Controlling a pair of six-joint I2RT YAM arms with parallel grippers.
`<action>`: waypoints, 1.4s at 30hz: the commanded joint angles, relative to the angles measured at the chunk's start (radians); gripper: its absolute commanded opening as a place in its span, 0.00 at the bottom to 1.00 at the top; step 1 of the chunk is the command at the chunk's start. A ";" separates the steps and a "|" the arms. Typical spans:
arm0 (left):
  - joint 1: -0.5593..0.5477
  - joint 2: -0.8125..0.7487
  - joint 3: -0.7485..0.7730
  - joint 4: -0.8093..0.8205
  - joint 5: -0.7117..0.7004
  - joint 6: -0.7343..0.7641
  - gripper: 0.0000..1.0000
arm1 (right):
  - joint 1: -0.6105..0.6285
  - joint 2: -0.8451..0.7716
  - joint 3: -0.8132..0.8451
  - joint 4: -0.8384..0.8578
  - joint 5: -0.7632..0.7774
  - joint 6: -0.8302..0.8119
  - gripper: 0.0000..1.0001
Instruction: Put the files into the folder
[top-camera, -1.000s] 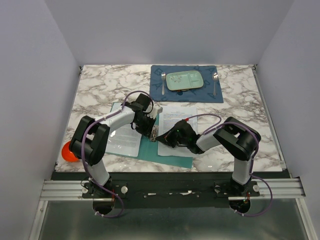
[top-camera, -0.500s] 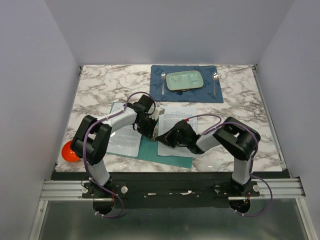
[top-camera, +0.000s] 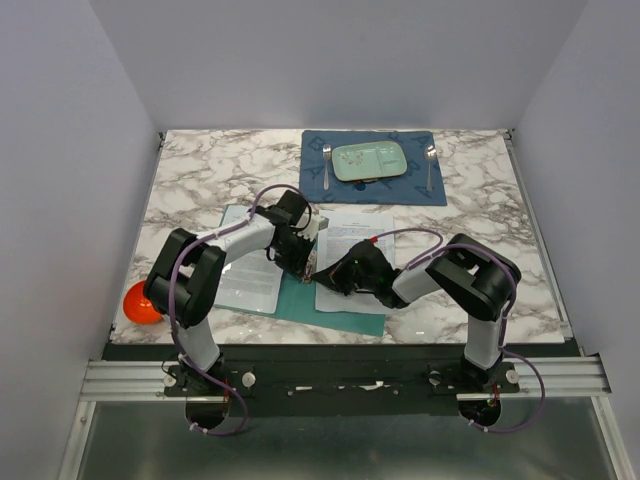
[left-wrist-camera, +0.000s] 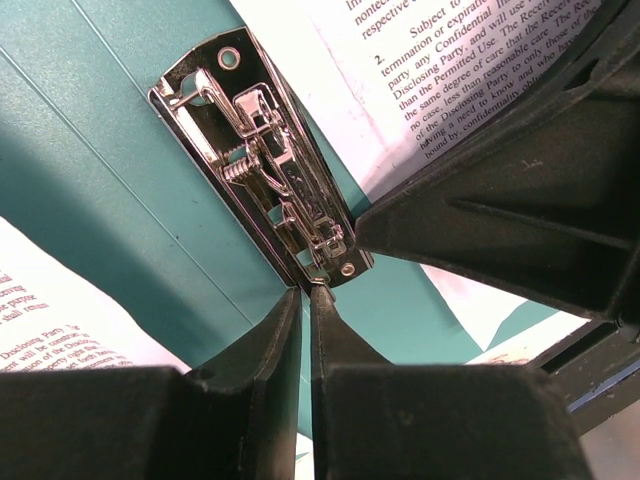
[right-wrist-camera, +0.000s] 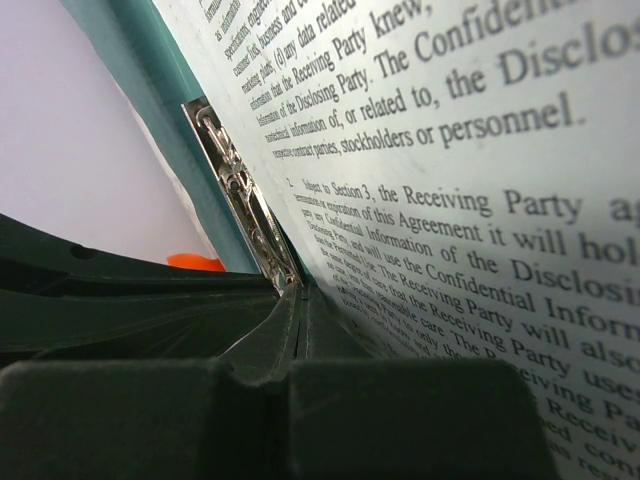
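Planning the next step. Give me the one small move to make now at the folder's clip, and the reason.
Probably the left gripper should lift the lever of the metal clip: its nearly closed fingertips sit at one end of it, the clip looks shut, and the shut right gripper rests at the edge of the printed sheet beside it.

The left gripper (left-wrist-camera: 306, 292) and right gripper (right-wrist-camera: 300, 296) nearly meet at the metal clip (left-wrist-camera: 262, 165) on the folder (left-wrist-camera: 120, 150), both arms crowding that spot. Bare surface (top-camera: 200, 180) lies open at back left and far right; the placemat (top-camera: 400, 192) fills the back centre.
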 joint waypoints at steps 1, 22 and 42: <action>-0.009 0.080 -0.024 0.023 -0.081 -0.005 0.14 | 0.007 0.102 -0.061 -0.402 0.101 -0.071 0.00; -0.029 0.106 0.055 0.004 0.113 -0.056 0.09 | 0.039 0.170 0.012 -0.441 0.101 -0.054 0.00; -0.033 0.120 0.126 0.012 0.334 -0.094 0.07 | 0.131 0.184 0.040 -0.508 0.157 0.009 0.00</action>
